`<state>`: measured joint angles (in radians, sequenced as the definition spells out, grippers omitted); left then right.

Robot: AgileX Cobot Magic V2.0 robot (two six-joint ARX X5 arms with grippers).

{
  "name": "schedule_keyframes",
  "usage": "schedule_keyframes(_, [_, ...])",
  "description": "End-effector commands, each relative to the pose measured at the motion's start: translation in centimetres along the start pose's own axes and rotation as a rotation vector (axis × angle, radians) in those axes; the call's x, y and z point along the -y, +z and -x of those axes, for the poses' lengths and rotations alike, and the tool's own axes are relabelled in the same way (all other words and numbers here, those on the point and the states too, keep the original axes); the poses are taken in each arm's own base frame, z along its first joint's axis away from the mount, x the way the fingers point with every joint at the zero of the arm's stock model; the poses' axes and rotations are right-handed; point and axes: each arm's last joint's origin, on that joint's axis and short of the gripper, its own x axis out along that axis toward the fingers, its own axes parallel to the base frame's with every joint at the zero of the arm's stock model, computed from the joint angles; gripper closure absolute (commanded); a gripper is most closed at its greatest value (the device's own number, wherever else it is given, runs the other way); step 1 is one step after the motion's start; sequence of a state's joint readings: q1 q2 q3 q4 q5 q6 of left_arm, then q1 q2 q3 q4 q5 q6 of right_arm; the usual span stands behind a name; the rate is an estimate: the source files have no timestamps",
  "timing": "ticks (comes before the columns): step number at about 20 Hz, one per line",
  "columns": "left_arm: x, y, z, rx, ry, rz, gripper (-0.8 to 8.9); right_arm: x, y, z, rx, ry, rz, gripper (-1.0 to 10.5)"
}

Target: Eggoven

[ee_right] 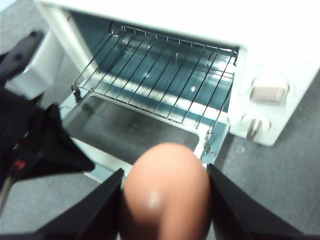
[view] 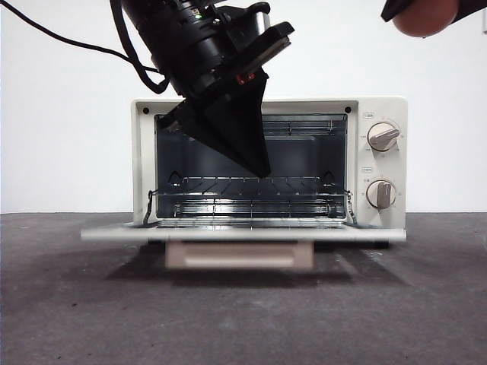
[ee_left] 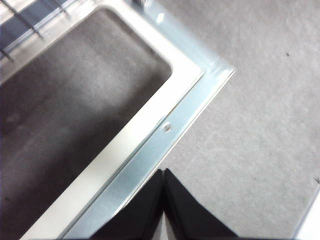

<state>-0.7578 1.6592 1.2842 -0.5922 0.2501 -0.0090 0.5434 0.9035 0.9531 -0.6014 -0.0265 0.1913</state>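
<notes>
The cream toaster oven [view: 143, 152] stands with its door [view: 243, 233] folded down flat and its tan handle [view: 240, 256] under the front edge. A wire rack [view: 251, 186] sits inside. My right gripper [ee_right: 164, 170] is shut on the reddish-brown egg [ee_right: 167, 195], high and in front of the oven's right side; the egg shows at the front view's top right corner [view: 424, 21]. My left gripper [ee_left: 164, 172] is shut and empty, above the door's outer edge [ee_left: 165, 145]. In the front view it hangs in front of the oven opening [view: 262, 171].
Two knobs [view: 383, 138] [view: 380, 194] sit on the oven's right panel. The left arm [ee_right: 55, 150] shows dark beside the open door in the right wrist view. The door's dark glass [ee_left: 75, 115] lies flat over the grey table [view: 76, 304].
</notes>
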Motion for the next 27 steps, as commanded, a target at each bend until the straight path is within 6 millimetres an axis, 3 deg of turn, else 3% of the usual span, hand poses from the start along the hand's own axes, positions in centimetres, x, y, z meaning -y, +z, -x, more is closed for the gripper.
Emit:
schedule_keyframes(1, [0.7,0.7,1.7,0.066,-0.002,-0.034,8.06,-0.3,0.6,-1.1,0.003,0.009,-0.007,9.4])
schedule_keyframes(4, [0.4,1.0,5.2,0.159,0.018,-0.027,8.06,-0.3,0.9,-3.6,-0.024,0.015,-0.014,9.4])
schedule_keyframes(7, [-0.5,0.6,9.8,0.268,0.065,0.002,8.07,-0.3,1.0,-6.9,-0.048,0.039,-0.032,9.4])
schedule_keyframes(11, [-1.7,-1.5,16.0,0.380,0.146,0.060,8.07,-0.1,0.7,-11.6,-0.067,0.047,-0.038,9.4])
schedule_keyframes(13, [-2.2,-3.2,17.7,0.414,0.164,0.089,8.07,0.1,0.4,-13.8,-0.079,0.040,-0.041,9.4])
schedule_keyframes(15, [-2.6,-5.4,18.5,0.421,0.169,0.123,8.07,0.6,0.3,-16.0,-0.089,0.024,-0.049,9.4])
schedule_keyframes(19, [-2.8,-9.0,18.1,0.409,0.185,0.172,8.07,1.5,0.9,-18.7,-0.108,-0.002,-0.062,9.4])
schedule_keyframes(27, [-2.6,-12.3,16.6,0.376,0.180,0.237,8.07,2.7,0.8,-21.8,-0.127,-0.027,-0.080,9.4])
